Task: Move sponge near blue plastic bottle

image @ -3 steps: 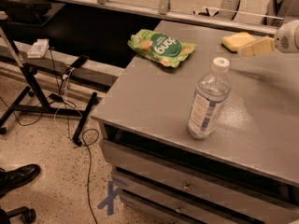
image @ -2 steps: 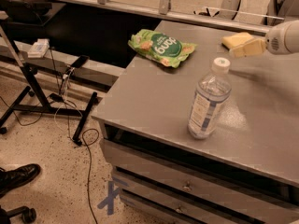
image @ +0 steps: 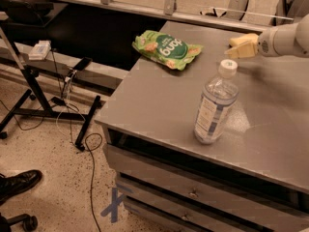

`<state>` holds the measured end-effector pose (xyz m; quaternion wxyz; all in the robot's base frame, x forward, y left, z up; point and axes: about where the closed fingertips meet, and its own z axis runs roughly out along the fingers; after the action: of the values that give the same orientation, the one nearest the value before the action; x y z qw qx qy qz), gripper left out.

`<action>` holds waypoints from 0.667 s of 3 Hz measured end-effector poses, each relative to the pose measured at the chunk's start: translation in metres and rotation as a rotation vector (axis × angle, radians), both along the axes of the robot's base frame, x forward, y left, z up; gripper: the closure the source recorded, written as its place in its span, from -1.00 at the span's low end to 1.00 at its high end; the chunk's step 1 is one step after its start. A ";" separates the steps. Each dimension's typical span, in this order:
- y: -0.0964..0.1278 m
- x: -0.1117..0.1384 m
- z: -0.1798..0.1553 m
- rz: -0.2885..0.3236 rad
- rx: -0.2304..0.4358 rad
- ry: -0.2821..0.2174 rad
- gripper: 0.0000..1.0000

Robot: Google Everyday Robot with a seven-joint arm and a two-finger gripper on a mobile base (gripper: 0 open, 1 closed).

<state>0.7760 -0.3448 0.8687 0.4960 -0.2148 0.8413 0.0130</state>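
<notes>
The pale yellow sponge [image: 243, 43] is at the back right of the grey table [image: 154, 105], resting on the tabletop. My gripper [image: 252, 48] comes in from the right on a white arm [image: 285, 38] and is open at the sponge's right end. The clear plastic bottle [image: 216, 105] with a white cap and pale blue label stands upright near the table's front, below and a little left of the sponge, apart from it.
A green snack bag [image: 167, 49] lies at the table's back left. Drawers [image: 193, 192] sit under the tabletop. A black stand [image: 43, 91] with cables stands on the floor at left. A shoe [image: 19, 181] is at bottom left.
My arm has moved left toward the sponge, and my gripper now sits closer to the bottle's cap. The bottle and snack bag have not moved.
</notes>
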 end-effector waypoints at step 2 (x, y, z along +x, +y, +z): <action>-0.004 0.038 -0.009 -0.066 0.017 -0.018 -1.00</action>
<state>0.8144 -0.3487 0.8597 0.5052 -0.1828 0.8434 0.0017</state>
